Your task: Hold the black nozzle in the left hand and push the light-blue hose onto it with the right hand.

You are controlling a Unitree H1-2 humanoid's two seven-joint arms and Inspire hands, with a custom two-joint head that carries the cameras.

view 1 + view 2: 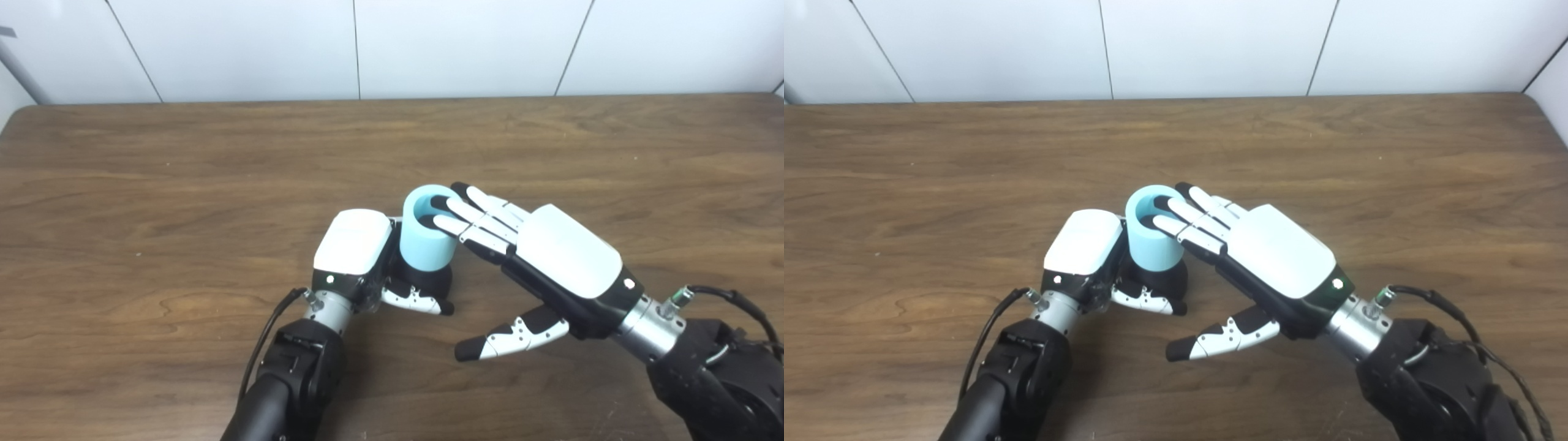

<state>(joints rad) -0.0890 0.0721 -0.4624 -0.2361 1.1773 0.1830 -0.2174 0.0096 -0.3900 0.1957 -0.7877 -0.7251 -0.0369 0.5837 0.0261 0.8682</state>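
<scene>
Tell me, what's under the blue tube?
Under the light-blue hose sits the black nozzle, held by the left robot hand. The hose covers the nozzle's top. The right robot hand presses its fingers on the rim.

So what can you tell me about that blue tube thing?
The blue tube is a short, thick, light-blue piece of hose that looks soft and matte, with an open, hollow top. It stands almost upright on a black nozzle held by the left robot hand. The right robot hand's fingers rest flat across its top rim, thumb away.
</scene>
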